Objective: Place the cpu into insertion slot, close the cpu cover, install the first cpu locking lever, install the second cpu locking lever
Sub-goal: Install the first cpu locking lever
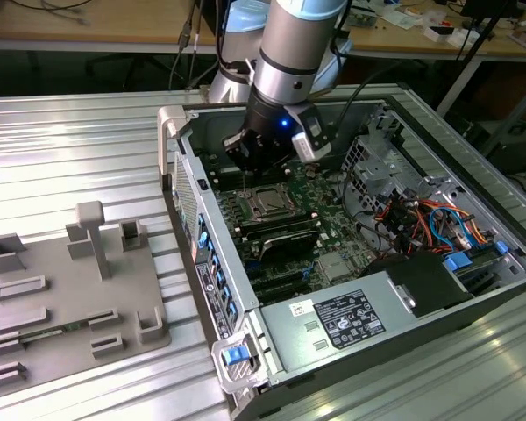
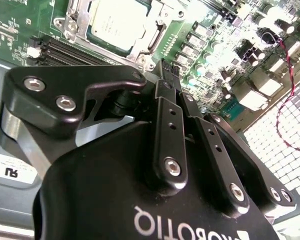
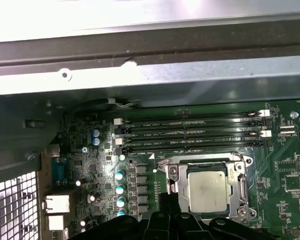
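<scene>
Yeah, in the second wrist view the black body of the tool (image 2: 165, 69) blocked a big chunk of the motherboard (image 2: 10, 22) and the cpu (image 2: 121, 22) was clipped by the picture edge, while in the first wrist view it hid one edge of the cpu cover (image 3: 238, 186).

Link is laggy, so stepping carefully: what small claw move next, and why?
Probably ease the shut claw down beside the shiny square-frame cpu cover: it lies flat around the seated silver-grey square cpu, and the claw hovers at its edge.

Silver cpu (image 3: 207, 192) seated flat — cpu cover (image 3: 171, 175) down around it.
</scene>
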